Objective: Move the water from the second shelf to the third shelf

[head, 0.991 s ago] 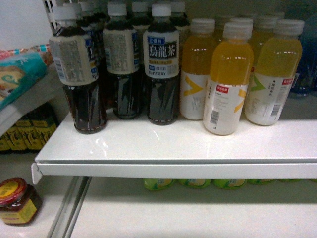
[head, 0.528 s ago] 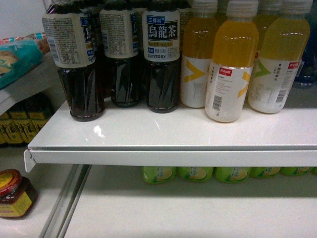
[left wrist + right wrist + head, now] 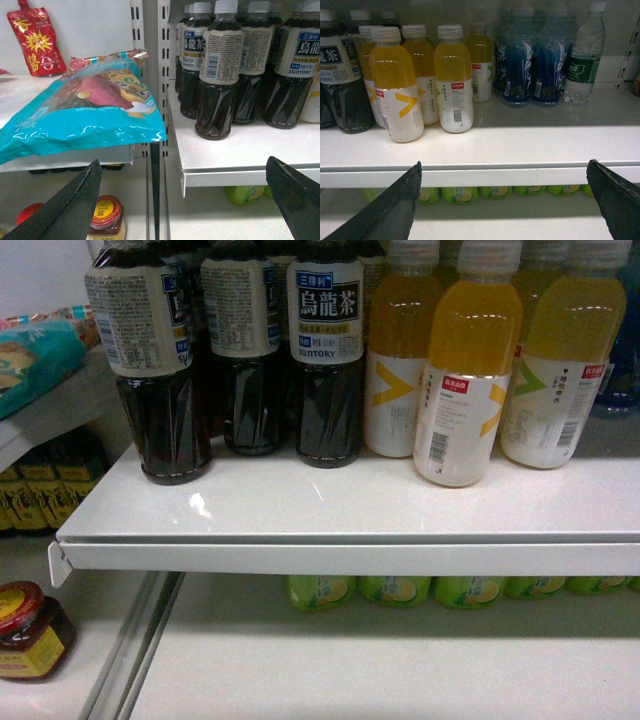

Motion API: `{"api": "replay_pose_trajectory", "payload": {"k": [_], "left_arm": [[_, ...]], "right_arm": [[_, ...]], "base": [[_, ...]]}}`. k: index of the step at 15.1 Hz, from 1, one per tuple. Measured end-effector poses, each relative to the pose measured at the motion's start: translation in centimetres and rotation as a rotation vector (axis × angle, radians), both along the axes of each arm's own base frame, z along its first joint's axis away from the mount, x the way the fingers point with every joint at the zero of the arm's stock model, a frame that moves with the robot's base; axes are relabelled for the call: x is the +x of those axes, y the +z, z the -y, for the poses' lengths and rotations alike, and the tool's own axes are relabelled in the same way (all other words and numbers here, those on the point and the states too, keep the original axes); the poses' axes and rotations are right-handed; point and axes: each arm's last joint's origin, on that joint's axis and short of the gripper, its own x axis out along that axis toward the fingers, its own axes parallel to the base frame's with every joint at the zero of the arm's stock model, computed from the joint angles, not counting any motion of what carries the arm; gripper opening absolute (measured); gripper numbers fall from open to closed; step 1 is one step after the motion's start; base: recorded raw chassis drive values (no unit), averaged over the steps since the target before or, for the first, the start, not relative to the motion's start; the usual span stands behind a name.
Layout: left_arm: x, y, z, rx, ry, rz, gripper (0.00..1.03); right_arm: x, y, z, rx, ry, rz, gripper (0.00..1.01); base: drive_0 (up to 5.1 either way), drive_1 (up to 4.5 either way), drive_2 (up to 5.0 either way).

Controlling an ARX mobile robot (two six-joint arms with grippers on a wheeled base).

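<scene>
A broad white shelf (image 3: 330, 510) fills most of the head view, loaded along its back with drinks. On its left stand dark oolong tea bottles (image 3: 325, 350) with cream and navy labels, and to their right a cluster of orange juice bottles (image 3: 465, 370) with white lower wraps, one of them set a little forward of the rest. Seen from the right wrist, the same shelf runs on to a group of blue drink bottles (image 3: 520, 60) and, just beside them at the far right near the back, the water bottle (image 3: 584, 57), upright, clear and ribbed, with a green label and a white cap. Under the shelf a row of green-labelled bottles (image 3: 395, 590) shows only its lower parts. Left of the drinks, on a neighbouring shelf, a large teal snack bag (image 3: 80, 115) lies tilted, a red pouch (image 3: 36, 42) hangs or leans behind it, and a small jar with a red lid (image 3: 30, 630) stands lower down. The left gripper (image 3: 185, 200) hangs before the tea bottles with its jaws spread wide and nothing between them; the right gripper (image 3: 505, 200) faces the juice and blue bottles, jaws likewise wide apart and empty, well short of the water.
</scene>
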Motion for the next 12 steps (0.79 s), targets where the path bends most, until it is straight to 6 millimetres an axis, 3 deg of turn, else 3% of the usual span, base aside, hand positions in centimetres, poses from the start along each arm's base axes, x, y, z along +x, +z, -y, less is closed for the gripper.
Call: {"api": "replay_pose_trajectory", "payload": {"k": [12], "left_arm": [[0.00, 0.00, 0.00, 0.000, 0.000, 0.000, 0.98]], "right_arm": [[0.00, 0.00, 0.00, 0.000, 0.000, 0.000, 0.98]], "base": [[0.0, 0.00, 0.0]]}}
